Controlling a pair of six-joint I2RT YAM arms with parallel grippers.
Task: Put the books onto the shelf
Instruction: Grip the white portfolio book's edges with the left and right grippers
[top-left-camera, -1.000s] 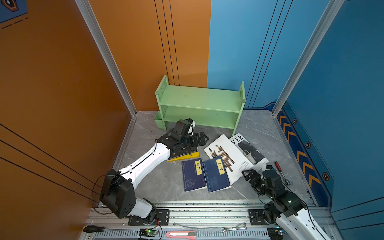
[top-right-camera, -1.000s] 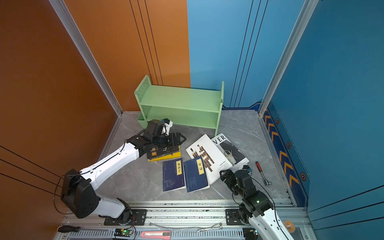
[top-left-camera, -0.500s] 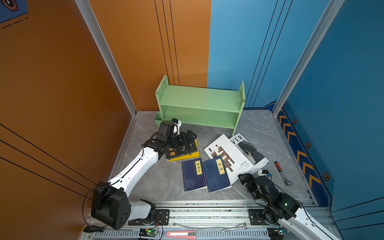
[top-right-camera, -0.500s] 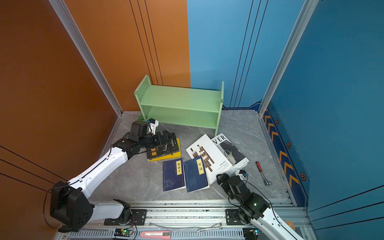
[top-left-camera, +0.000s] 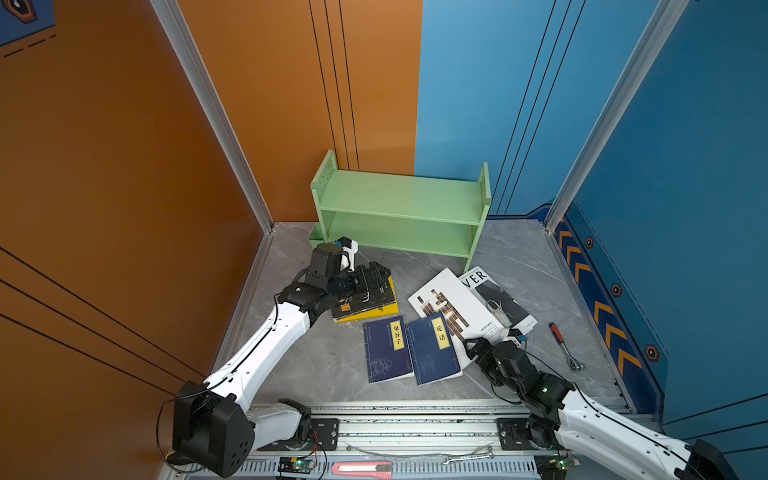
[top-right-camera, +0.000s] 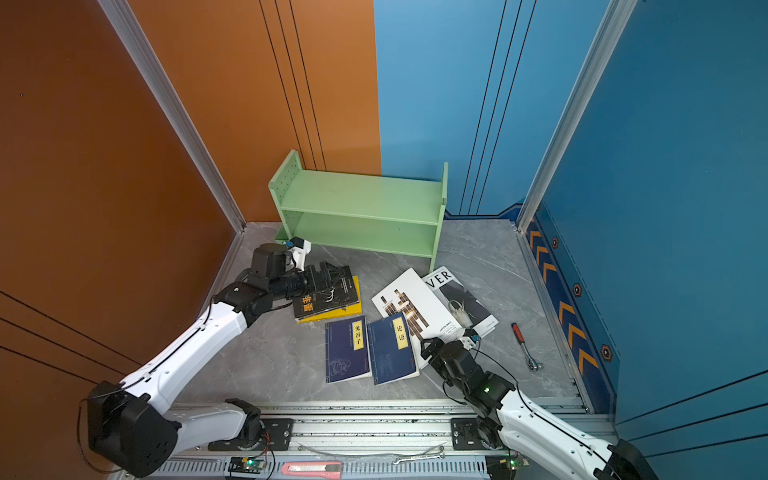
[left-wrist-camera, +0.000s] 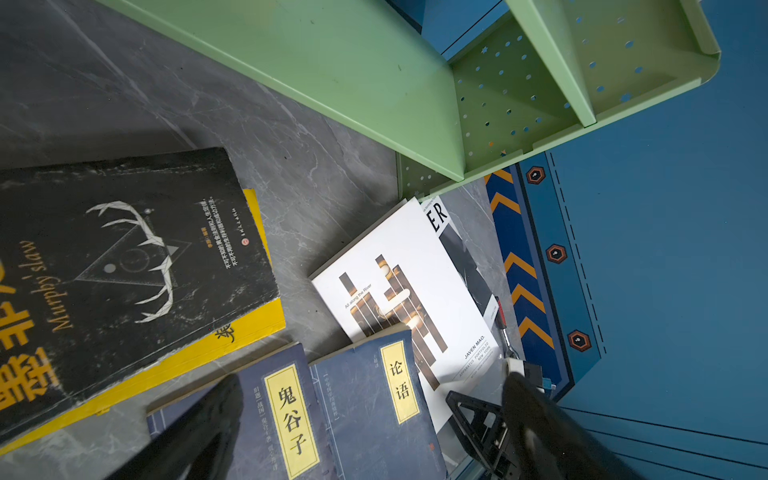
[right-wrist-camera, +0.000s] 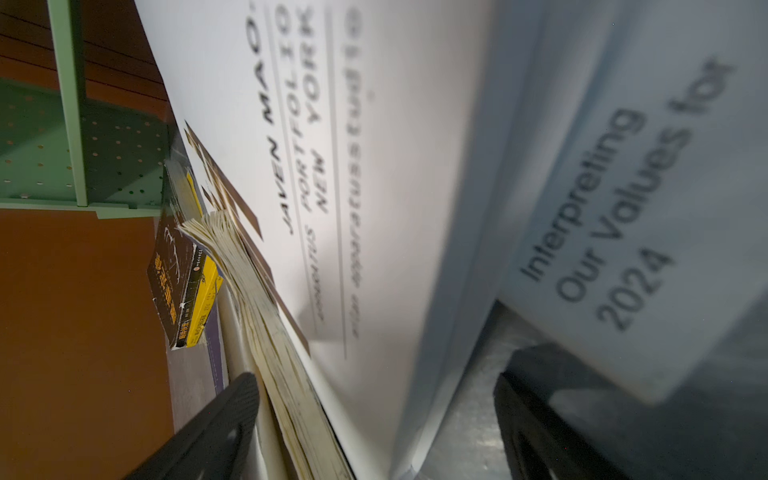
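Nothing is on the shelf yet: both pale green tiers stand bare at the back of the worktop in both top views. All six books lie flat on the grey surface in front of it, so I'd call the score zero placed, six to go.

On the left, the black book with yellow characters rests on the yellow cartoon-cover book, just in front of the shelf's left end. The left gripper hangs over that stack with its fingers spread wide, holding nothing. The left wrist view looks at a slant between them at covers and worktop.

In the middle, the left navy book and the right navy book lie side by side. The right one overlaps a corner of the black-barred white book, which itself covers part of the LOVER book.

The right gripper sits low at the near corner of the black-barred white book, jaws apart. In the right wrist view that book's edge runs between the fingers, with cream page edges close against one of them. Whether the pads touch anything, I cannot tell; nothing is lifted.

A first pick looks to be lining up, most likely on the right. The overlapping pile may shift when one book is pulled.
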